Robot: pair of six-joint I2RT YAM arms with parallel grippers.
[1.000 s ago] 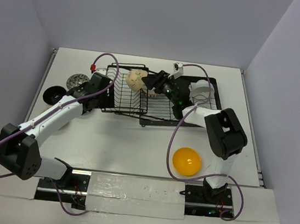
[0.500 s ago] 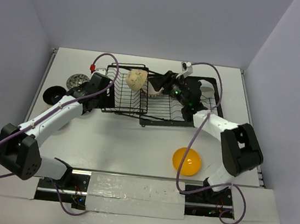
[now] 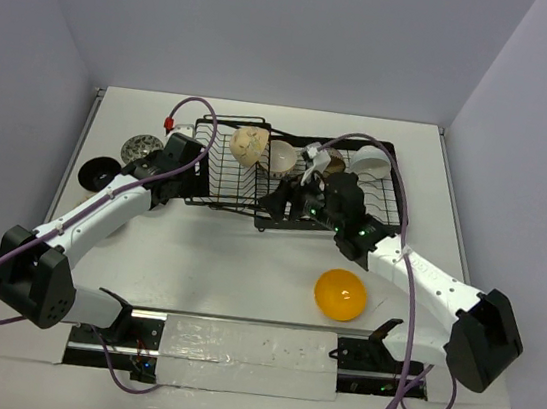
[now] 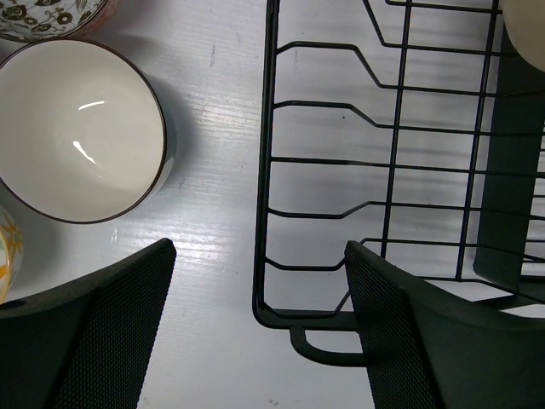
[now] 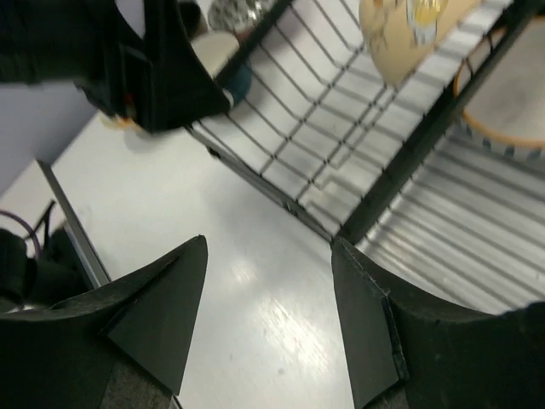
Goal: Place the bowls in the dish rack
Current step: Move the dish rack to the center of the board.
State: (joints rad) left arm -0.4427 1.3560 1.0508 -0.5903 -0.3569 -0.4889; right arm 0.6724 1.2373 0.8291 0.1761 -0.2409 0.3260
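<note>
The black wire dish rack (image 3: 224,184) stands at the back middle of the table. A cream bowl (image 3: 248,146), a whitish bowl (image 3: 282,155), a brown bowl (image 3: 332,164) and a white bowl (image 3: 370,162) sit in it. The orange-yellow bowl (image 3: 341,294) lies on the table in front. My right gripper (image 3: 289,203) is open and empty above the rack's front edge (image 5: 324,128); the cream bowl (image 5: 409,34) is ahead of it. My left gripper (image 3: 185,175) is open and empty at the rack's left corner (image 4: 272,213), beside a white dark-rimmed bowl (image 4: 77,128).
A patterned bowl (image 3: 140,149) and a black bowl (image 3: 96,173) lie left of the rack. The patterned bowl (image 4: 43,13) and a yellow-marked one (image 4: 7,247) show in the left wrist view. Grey walls close in on both sides.
My right gripper has let go of the whitish bowl, which now rests in the rack, and has drawn back toward the rack's front edge. The left arm has not moved.
</note>
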